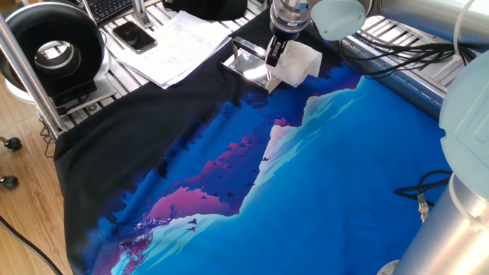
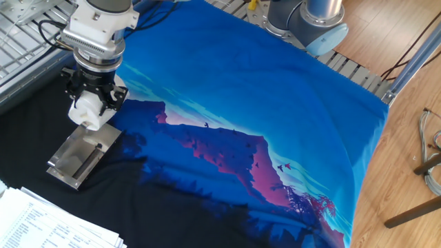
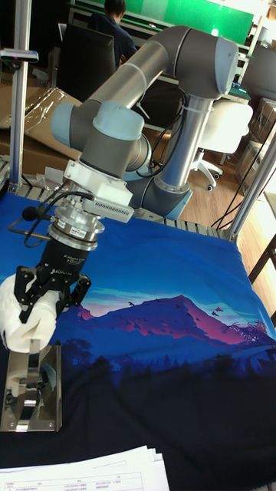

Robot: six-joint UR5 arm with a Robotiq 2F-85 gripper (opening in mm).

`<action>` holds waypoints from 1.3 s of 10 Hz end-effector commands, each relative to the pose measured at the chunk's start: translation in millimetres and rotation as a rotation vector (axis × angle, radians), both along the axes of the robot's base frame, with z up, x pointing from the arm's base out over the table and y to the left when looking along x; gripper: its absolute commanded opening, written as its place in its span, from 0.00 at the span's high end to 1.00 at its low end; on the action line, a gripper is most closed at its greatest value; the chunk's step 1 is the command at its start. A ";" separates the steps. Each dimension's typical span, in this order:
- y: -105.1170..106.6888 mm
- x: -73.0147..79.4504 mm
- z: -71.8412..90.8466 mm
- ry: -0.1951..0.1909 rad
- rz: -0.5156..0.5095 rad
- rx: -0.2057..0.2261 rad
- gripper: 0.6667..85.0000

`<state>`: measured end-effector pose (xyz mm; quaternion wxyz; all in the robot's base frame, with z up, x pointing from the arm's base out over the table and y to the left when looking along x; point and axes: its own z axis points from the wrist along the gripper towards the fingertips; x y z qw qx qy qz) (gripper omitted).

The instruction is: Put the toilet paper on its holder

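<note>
The toilet paper (image 1: 296,63) (image 2: 89,110) (image 3: 24,318) is a white soft roll held in the air, with my gripper (image 1: 278,52) (image 2: 91,100) (image 3: 50,303) shut on it. It hangs just above the far end of the holder (image 1: 252,65) (image 2: 81,156) (image 3: 32,387), a shiny silver plate with a bar that lies flat on the dark edge of the printed cloth. In the tall fixed view the roll's lower edge sits right over the holder's top end. Whether the two touch is not clear.
A blue and purple mountain-print cloth (image 2: 262,117) covers the table. White printed sheets (image 1: 172,46) (image 2: 41,220) lie beside the holder, with a black phone (image 1: 134,35) on them. A large black round device (image 1: 53,53) stands at the table's corner. Cables (image 1: 428,195) trail by the arm's base.
</note>
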<state>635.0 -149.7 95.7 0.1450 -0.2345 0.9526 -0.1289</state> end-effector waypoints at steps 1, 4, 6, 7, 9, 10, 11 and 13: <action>24.6 -8.3 -4.9 0.046 -0.023 0.110 0.58; 15.0 -1.3 -1.6 0.029 -0.002 0.062 0.58; 8.8 2.0 0.5 0.019 0.014 0.031 0.58; 6.2 3.2 1.4 0.016 0.021 0.018 0.59; 5.4 3.6 1.7 0.014 0.021 0.015 0.59; 4.0 5.1 2.4 0.009 0.025 0.007 0.60; 3.0 6.7 3.1 0.005 0.027 0.002 0.60; 2.8 9.9 4.7 -0.001 0.033 -0.003 0.60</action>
